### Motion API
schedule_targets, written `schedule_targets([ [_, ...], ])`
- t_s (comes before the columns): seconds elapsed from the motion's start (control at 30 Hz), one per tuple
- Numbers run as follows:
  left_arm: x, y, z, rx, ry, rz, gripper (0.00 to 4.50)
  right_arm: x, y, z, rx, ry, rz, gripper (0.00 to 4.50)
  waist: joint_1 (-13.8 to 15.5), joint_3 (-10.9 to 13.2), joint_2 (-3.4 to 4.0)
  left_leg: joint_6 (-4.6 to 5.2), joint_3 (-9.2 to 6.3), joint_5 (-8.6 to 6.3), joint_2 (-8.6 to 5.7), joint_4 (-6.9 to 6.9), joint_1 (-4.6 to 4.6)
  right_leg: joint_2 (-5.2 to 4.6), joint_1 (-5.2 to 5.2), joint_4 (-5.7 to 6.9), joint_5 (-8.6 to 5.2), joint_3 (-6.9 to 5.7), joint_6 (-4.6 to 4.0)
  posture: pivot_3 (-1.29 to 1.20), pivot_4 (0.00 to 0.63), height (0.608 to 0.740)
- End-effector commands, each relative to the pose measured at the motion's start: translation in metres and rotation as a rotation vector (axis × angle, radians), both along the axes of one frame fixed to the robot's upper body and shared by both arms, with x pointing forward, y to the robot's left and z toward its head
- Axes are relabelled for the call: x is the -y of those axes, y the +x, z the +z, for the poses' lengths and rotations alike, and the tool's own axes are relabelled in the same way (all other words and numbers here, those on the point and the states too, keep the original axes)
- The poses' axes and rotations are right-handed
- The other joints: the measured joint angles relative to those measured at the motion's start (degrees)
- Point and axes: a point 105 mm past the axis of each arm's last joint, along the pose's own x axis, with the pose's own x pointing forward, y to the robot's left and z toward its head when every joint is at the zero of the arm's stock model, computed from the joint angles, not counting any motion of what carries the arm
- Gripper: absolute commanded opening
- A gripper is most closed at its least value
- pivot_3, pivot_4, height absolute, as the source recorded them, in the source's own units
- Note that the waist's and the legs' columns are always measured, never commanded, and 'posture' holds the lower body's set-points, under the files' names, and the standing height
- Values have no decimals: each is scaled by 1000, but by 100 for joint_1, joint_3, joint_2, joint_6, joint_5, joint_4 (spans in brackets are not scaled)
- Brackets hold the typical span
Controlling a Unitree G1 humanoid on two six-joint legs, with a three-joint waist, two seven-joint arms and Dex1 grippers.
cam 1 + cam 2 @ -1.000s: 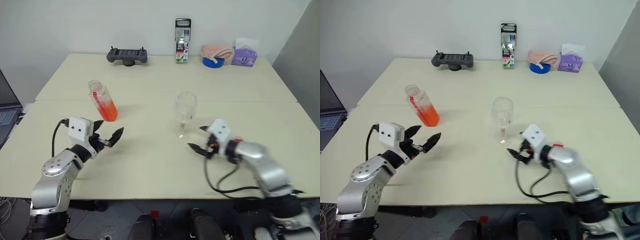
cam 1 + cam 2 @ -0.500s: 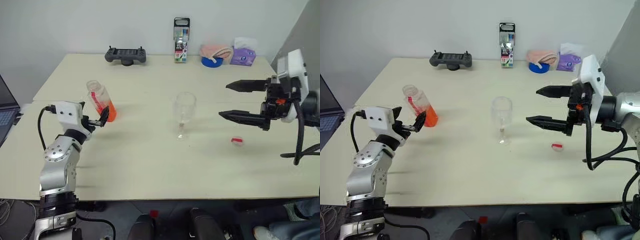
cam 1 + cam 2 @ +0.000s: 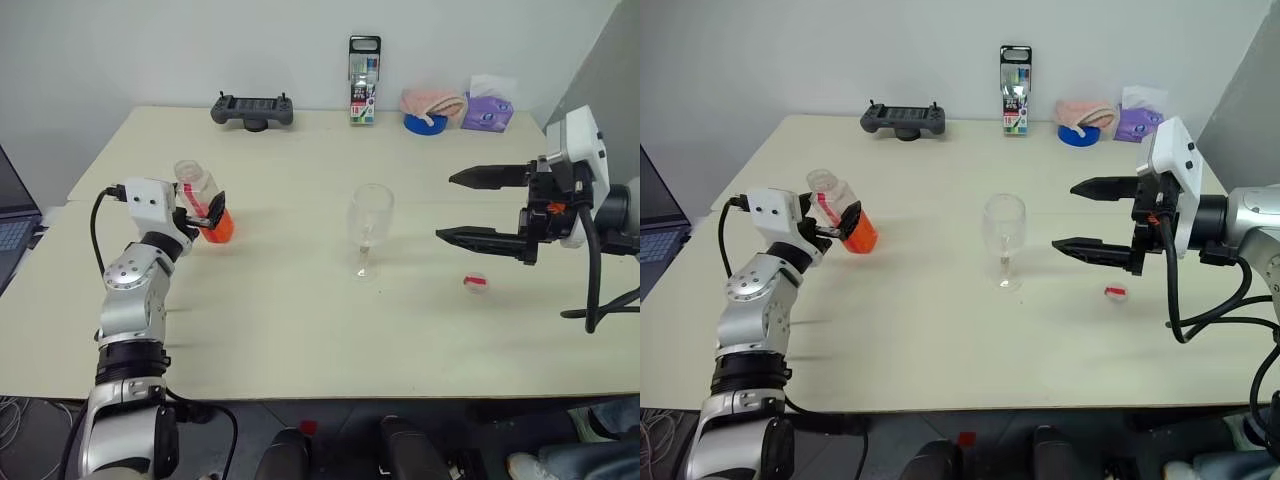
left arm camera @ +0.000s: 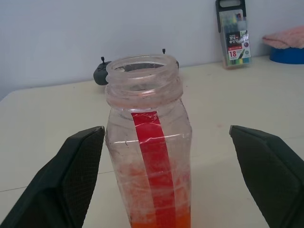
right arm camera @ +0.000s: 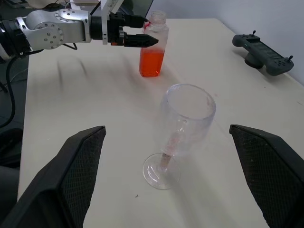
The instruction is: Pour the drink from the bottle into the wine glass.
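Observation:
The bottle [image 3: 200, 200] stands uncapped on the table at the left, with a red strip down its side. The orange-red drink [image 3: 219, 228] fills only its lower part. My left gripper [image 3: 205, 208] is open around the bottle. In the left wrist view its fingers [image 4: 78, 175] stand either side of the bottle [image 4: 149, 142] with gaps showing. The empty wine glass [image 3: 370, 226] stands upright mid-table. My right gripper [image 3: 446, 207] hangs open in the air to the right of the glass, pointing at it. The wine glass [image 5: 183, 126] lies ahead between its fingers, some way off.
A small red-and-white cap [image 3: 476, 282] lies on the table under the right gripper. Along the far edge are a game controller [image 3: 252, 108], a marker box [image 3: 364, 82], a pink cloth on a blue roll [image 3: 432, 104] and a purple tissue pack [image 3: 487, 112]. A laptop [image 3: 10, 220] sits at the left.
My left gripper has moved forward and up until its open fingers straddle the bottle. The right gripper rose from the table beside the glass a second ago and has since stayed still.

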Motion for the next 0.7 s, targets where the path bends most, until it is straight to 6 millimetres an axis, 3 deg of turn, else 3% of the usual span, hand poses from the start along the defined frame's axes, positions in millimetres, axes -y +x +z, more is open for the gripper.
schedule_targets([
  [0.03,7,12,18,70,17,-9,4500,2,-3,3,35,-19,-5,4447,3,0,0,0,-1,0,-1,0,0,0,1,1,0,-1,0,0,150,740],
  [0.67,1,22,17,99,-15,1,4500,1,-2,1,31,-27,-30,4447,-3,0,0,0,0,0,-1,2,1,-1,0,4,1,1,1,0,150,740],
  [0.7,1,22,17,100,-18,1,4316,1,-2,1,30,-28,-31,4485,-3,0,0,-1,0,0,0,1,1,-1,0,4,1,0,1,0,150,740],
])
